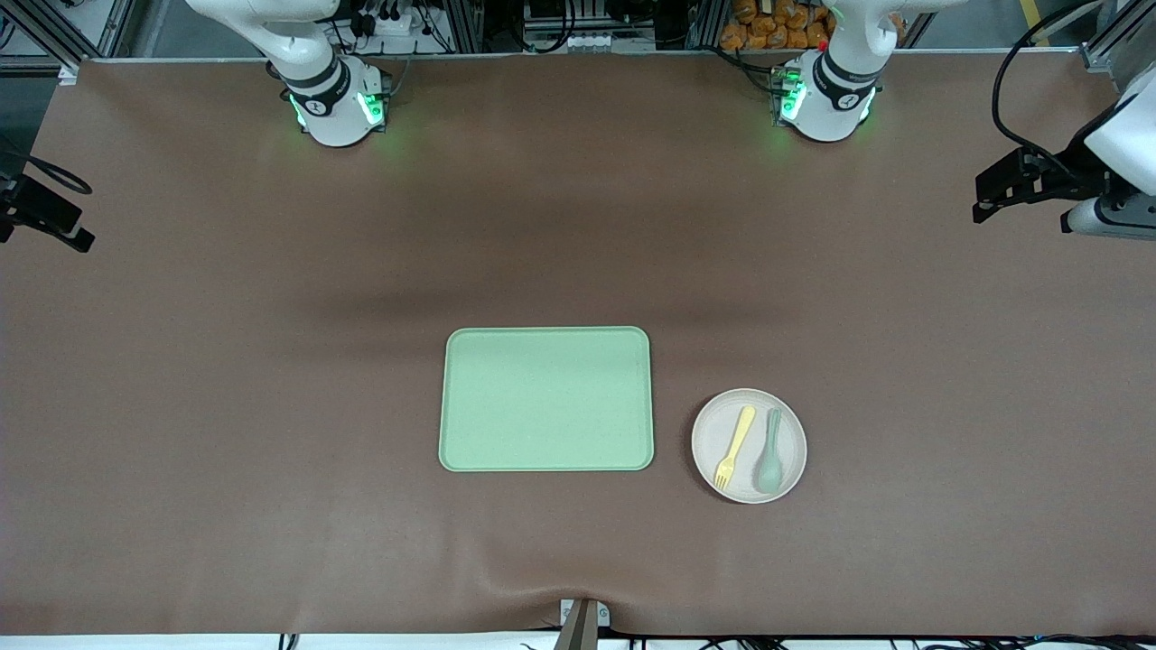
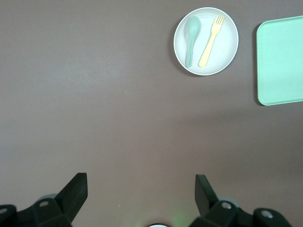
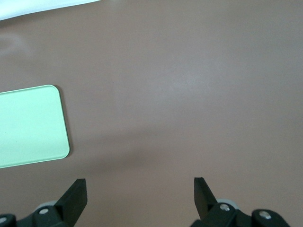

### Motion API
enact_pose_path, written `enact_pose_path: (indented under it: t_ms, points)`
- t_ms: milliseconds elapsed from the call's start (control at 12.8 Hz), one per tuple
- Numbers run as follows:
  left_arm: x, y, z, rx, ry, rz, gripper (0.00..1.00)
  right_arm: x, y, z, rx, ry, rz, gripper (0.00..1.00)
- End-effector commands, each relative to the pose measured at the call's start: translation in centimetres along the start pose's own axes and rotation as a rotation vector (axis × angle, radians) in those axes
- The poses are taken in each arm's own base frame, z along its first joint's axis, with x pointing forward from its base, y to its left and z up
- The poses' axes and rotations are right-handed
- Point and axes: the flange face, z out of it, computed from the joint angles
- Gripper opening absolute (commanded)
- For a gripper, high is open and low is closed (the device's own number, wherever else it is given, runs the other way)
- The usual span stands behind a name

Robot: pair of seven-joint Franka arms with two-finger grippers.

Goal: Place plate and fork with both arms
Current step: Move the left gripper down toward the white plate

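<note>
— What is lying on the brown tabletop [image 1: 226, 406]?

— A light-green tray [image 1: 546, 399] is sitting mid-table; just beside it, toward the left arm's end, the plate [image 1: 749, 403] is carrying the pale-yellow fork [image 1: 735, 447] and a grey-green spoon [image 1: 770, 462].

— And the arms?

— Both are waiting. The right tool [image 3: 137, 191] is hanging over bare tabletop near the tray, fingers apart. The left tool [image 2: 141, 189], also spread wide, is hovering well apart from the plate.
</note>
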Motion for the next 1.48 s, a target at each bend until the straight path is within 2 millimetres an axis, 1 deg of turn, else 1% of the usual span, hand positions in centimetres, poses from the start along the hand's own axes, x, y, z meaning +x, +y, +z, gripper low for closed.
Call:
enact_pose_path:
  t_ms: [0,156,312,390,935,1169,1403]
  points:
    - [0.0,0.8,0.0,-0.006,-0.006,0.017,1.0,-0.2,0.1,-0.5,0.004,0.006,-0.005,1.0]
    - [0.2,1.2,0.2,-0.002,-0.009,0.016,1.0,-0.2,0.1,-0.6,0.006,0.007,-0.002,1.0]
    - [0.9,2.2,1.4,-0.007,-0.031,0.022,1.0,-0.2,0.1,-0.6,0.006,0.007,-0.002,1.0]
    - [1.1,2.3,1.8,-0.015,-0.038,0.023,1.0,-0.2,0.1,-0.6,0.006,0.007,-0.002,1.0]
    - [1.4,1.3,2.6,-0.018,-0.053,0.015,1.0,-0.2,0.2,-0.4,0.007,0.003,0.001,1.0]
    - [2.0,1.8,3.6,-0.019,-0.072,0.019,1.0,-0.2,0.1,-0.4,0.007,0.004,0.002,1.0]
    - [3.3,1.7,5.7,-0.024,-0.101,0.019,1.0,-0.2,0.0,-0.5,0.009,0.005,0.001,1.0]
